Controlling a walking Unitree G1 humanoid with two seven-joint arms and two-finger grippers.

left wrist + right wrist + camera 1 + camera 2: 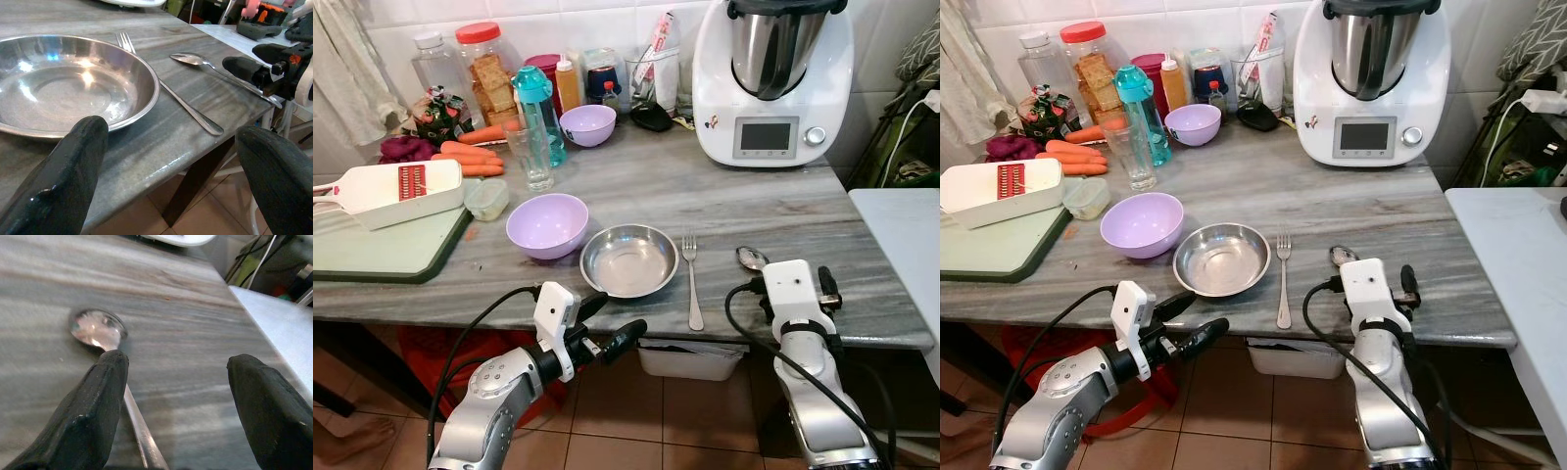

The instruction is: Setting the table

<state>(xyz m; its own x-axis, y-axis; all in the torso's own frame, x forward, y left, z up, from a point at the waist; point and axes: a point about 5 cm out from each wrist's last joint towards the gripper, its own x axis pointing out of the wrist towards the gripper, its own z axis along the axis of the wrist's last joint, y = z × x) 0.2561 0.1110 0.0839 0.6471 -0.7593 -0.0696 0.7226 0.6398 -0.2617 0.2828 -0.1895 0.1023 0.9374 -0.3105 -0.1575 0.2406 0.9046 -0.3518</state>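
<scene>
A steel plate (628, 259) lies near the front edge of the grey marble counter (705, 186), with a fork (691, 279) just to its right. Farther right lies a spoon (751, 258), bowl pointing away from me. My right gripper (178, 364) is open at the counter edge, and the spoon's handle (139, 431) runs beside and under one finger (105, 396). In front of the plate, my left gripper (610, 323) hangs open just off the counter edge with nothing in it. A large purple bowl (547, 224) sits left of the plate.
A white kitchen machine (771, 78) stands at the back right. At the back left are a small purple bowl (587, 124), a teal bottle (536, 108), a glass (536, 157), jars and carrots (470, 152). A slicer (396, 191) rests on a green board (382, 250). A white table (906, 225) adjoins the counter's right side.
</scene>
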